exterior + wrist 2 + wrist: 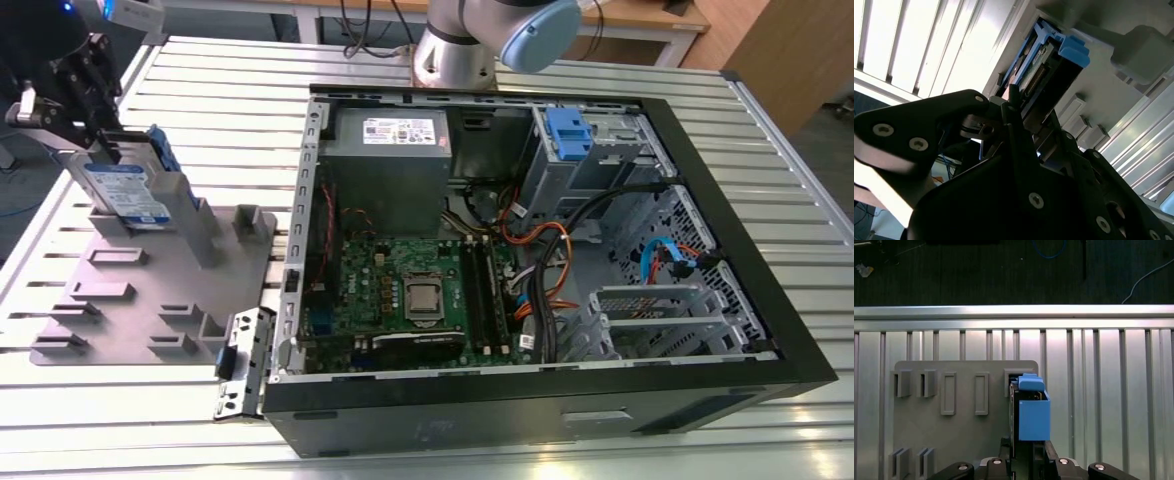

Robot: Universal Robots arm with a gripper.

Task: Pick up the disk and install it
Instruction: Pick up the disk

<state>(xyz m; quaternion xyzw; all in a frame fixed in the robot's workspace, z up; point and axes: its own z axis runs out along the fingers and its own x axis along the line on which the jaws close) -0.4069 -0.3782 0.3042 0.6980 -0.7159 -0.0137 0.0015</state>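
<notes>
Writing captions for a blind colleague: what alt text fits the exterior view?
A black gripper sits at the top of the disk, which stands upright in a grey fixture plate on a slatted metal table. On the exterior view's right lies an open computer case with a blue bracket inside.

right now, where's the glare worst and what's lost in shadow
second wrist view: the table blows out white, the gripper is a backlit dark mass; first wrist view: glare band along the table's edge, floor nearly black; exterior view: even light.
</notes>
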